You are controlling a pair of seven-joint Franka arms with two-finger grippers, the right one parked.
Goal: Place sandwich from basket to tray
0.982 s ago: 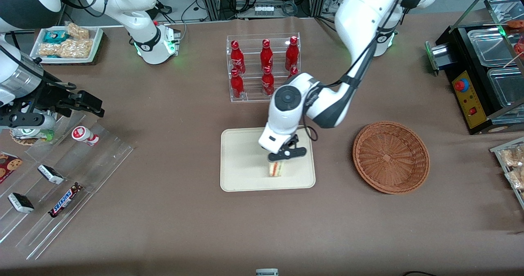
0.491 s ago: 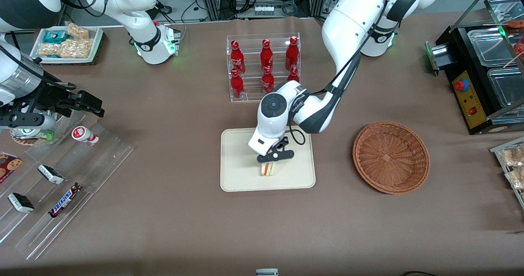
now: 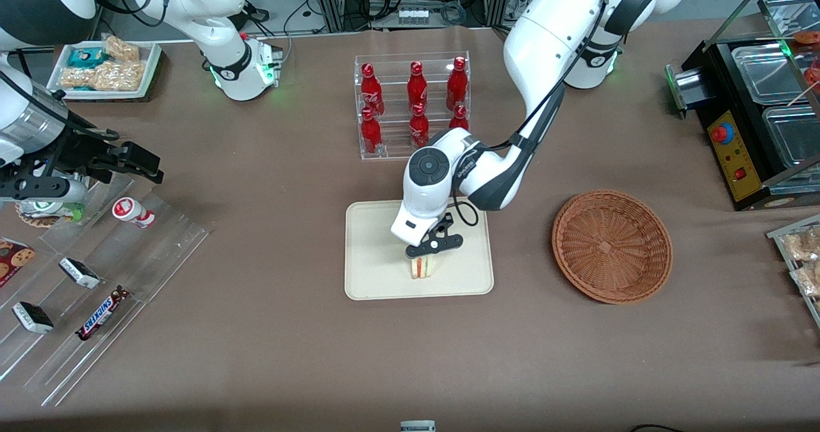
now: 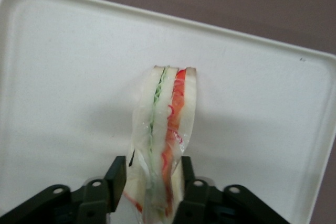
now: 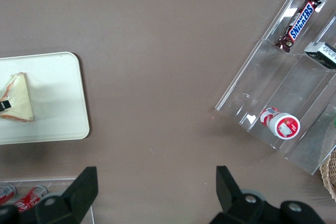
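Sandwich (image 4: 167, 129) sits clamped between my two fingers (image 4: 116, 179), and my gripper (image 3: 428, 259) hangs low over the cream tray (image 3: 371, 252), above its middle and a little toward the front camera. In the wrist view the bread slices stand on edge, pressed flat-side to my pads, with the green and orange-red filling lines running straight out from my palm toward the tray's rim. That is the relation the next move turns on: the wedge's long axis points away from me along the tray floor, and directly below my fingertips, nothing but bare tray lies under it.

From the front camera the wedge looks to be touching the tray or just above it (I cannot tell which, though its lower edge shows below my own fingers). The parked arm's wrist view shows it as a triangle seen against the tray near one short rim, my finger a dark mark on its side.

The wicker basket (image 3: 612, 246) stands well apart from me, toward my own arm's end of the table, with nothing in it.

My judgement: the carry is done and only the release remains. The fingers should part sideways, across the slices, and the wedge may tip onto a flat face once free.
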